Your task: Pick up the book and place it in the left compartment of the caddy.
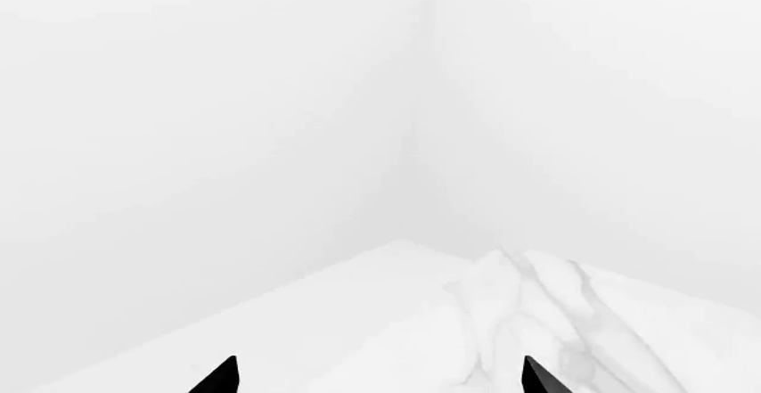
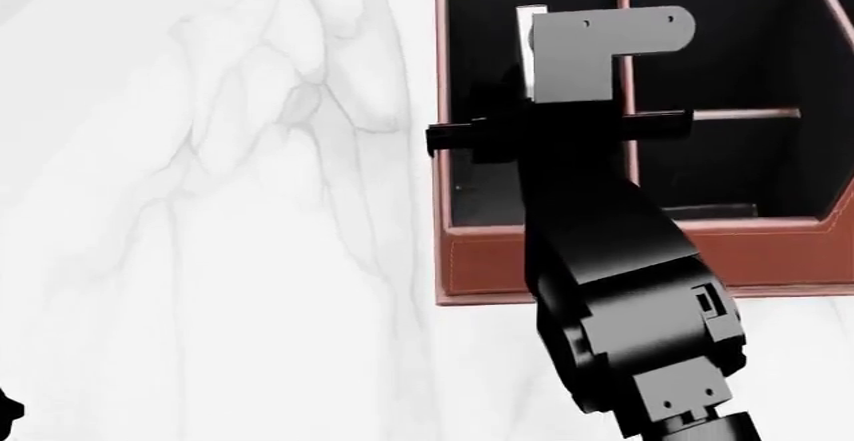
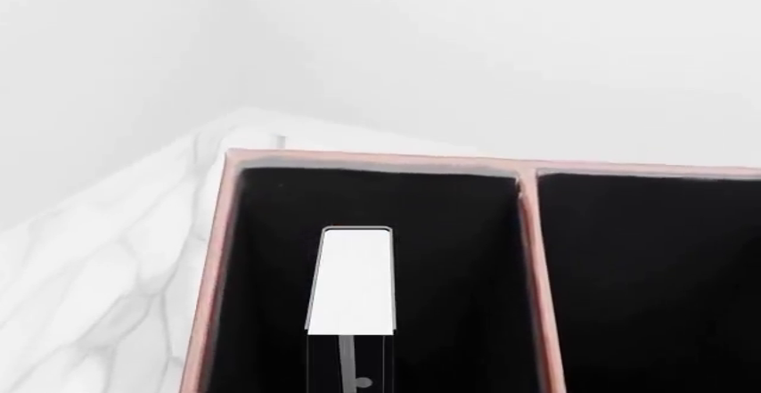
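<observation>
In the head view, nearest the robot, the right arm [image 2: 627, 311] rises from about 5 o'clock toward 12 o'clock, a bulky black link ending in a grey bracket over the caddy [image 2: 587, 261]. The right gripper [image 2: 561, 131] hangs over the left compartment [image 2: 474, 171], the long black-lined bay along the caddy's 9 o'clock side; its black crossbar lies across that bay's walls. Just past the bracket's 9 o'clock edge a thin white strip shows, the book [image 2: 526, 41], standing on edge inside the left compartment toward its far end. In the right wrist view the book [image 3: 352, 279] appears as a pale narrow rectangle with a dark outline, upright between the bay's walls, with a dark part of the book just below it; the fingertips themselves are out of sight, so I cannot tell whether the right hand is clenched on the book or has released it. A brown wall [image 3: 532, 268] splits this bay from its neighbour at 3 o'clock, which in the head view is crossed by a thin divider [image 2: 727, 115]. The caddy sits on a white marble table [image 2: 200, 211]. The left gripper [image 1: 378, 377] shows only two black fingertips [image 1: 220, 377] spread well apart with nothing between them, over the table's far corner, with blank white walls beyond.
</observation>
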